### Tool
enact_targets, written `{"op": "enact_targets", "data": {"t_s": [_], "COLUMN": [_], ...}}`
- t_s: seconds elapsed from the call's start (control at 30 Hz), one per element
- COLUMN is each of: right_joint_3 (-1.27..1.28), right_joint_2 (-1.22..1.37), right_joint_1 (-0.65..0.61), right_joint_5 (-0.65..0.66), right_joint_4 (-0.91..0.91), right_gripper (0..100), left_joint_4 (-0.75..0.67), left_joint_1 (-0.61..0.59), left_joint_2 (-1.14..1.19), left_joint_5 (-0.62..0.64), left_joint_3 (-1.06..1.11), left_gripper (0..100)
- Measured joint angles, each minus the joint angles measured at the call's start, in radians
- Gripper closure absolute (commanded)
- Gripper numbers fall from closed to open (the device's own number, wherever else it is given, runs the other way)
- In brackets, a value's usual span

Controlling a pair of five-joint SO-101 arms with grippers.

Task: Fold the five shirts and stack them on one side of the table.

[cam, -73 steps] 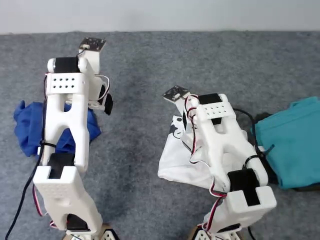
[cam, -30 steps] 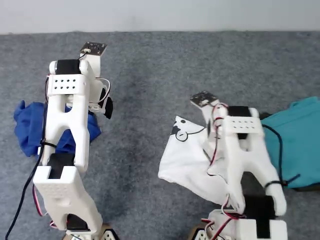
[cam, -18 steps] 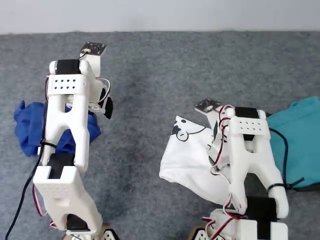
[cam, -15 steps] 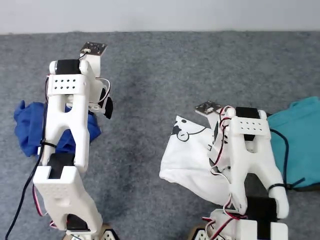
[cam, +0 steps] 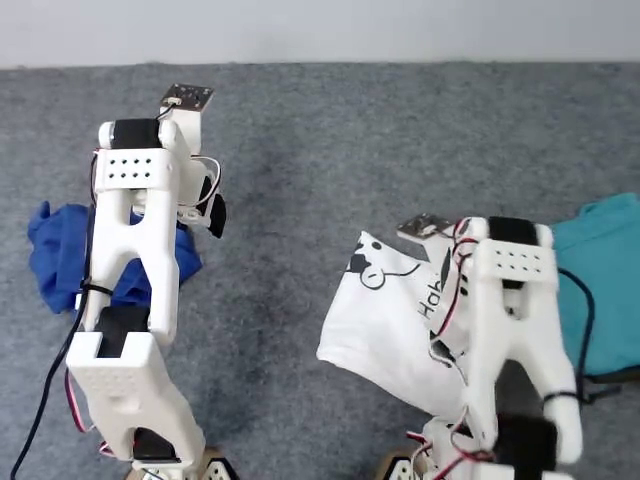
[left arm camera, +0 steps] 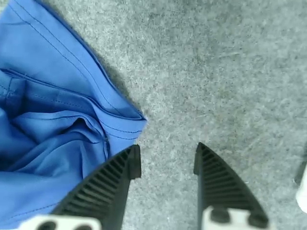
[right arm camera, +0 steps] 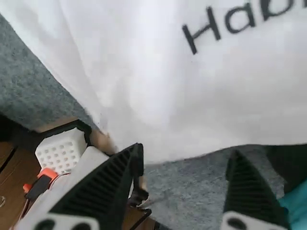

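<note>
A crumpled blue shirt (cam: pixel 55 250) (left arm camera: pixel 48 110) lies at the table's left side. My left gripper (left arm camera: pixel 165 160) (cam: pixel 208 205) hangs open over bare grey table just beside the blue shirt's edge. A white shirt (cam: pixel 385 310) (right arm camera: pixel 192 72) with black print lies spread at centre right. My right gripper (right arm camera: pixel 186 154) is open above the white shirt's near edge, with nothing between its fingers. A teal shirt (cam: pixel 605 280) (right arm camera: pixel 298 203) lies at the right edge, partly under the right arm (cam: pixel 510 300).
The grey carpet-like table top (cam: pixel 300 140) is bare in the middle and at the back. Something dark (cam: pixel 612 377) (right arm camera: pixel 288 163) lies under the teal shirt's near edge. The right arm's base (right arm camera: pixel 60 151) stands close to the white shirt's near edge.
The right arm has swung rightwards toward the teal shirt, uncovering the white shirt's printed lettering. The white shirt's far corner shifted slightly right. The left arm has stayed still.
</note>
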Motion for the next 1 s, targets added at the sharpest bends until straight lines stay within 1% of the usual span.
{"op": "enact_targets", "data": {"t_s": [0.17, 0.23, 0.33, 0.47, 0.67, 0.83, 0.97, 1.0], "right_joint_3": [0.0, 0.0, 0.0, 0.003, 0.003, 0.003, 0.003, 0.003], "right_joint_2": [-0.166, -0.229, -0.25, -0.158, 0.075, 0.232, 0.302, 0.318], "right_joint_1": [-0.003, 0.006, 0.023, 0.018, 0.037, 0.038, 0.086, 0.098], "right_joint_5": [0.0, -0.006, -0.08, -0.115, -0.141, -0.143, -0.144, -0.144], "right_joint_4": [-0.005, -0.051, -0.161, -0.287, -0.451, -0.525, -0.578, -0.583], "right_gripper": [68.5, 68.5, 68.5, 68.5, 68.5, 68.5, 69.0, 70.6], "left_joint_4": [0.0, 0.0, 0.0, 0.0, 0.0, 0.0, 0.0, 0.0], "left_joint_1": [0.0, 0.0, 0.0, 0.0, 0.0, 0.0, 0.0, 0.0], "left_joint_2": [0.0, 0.0, 0.0, 0.0, 0.0, 0.0, 0.0, 0.0], "left_joint_5": [0.0, 0.0, 0.0, 0.0, 0.0, 0.0, 0.0, 0.0], "left_joint_3": [0.0, 0.0, 0.0, 0.0, 0.0, 0.008, 0.06, 0.071], "left_gripper": [81, 81, 81, 81, 81, 81, 81, 81]}}
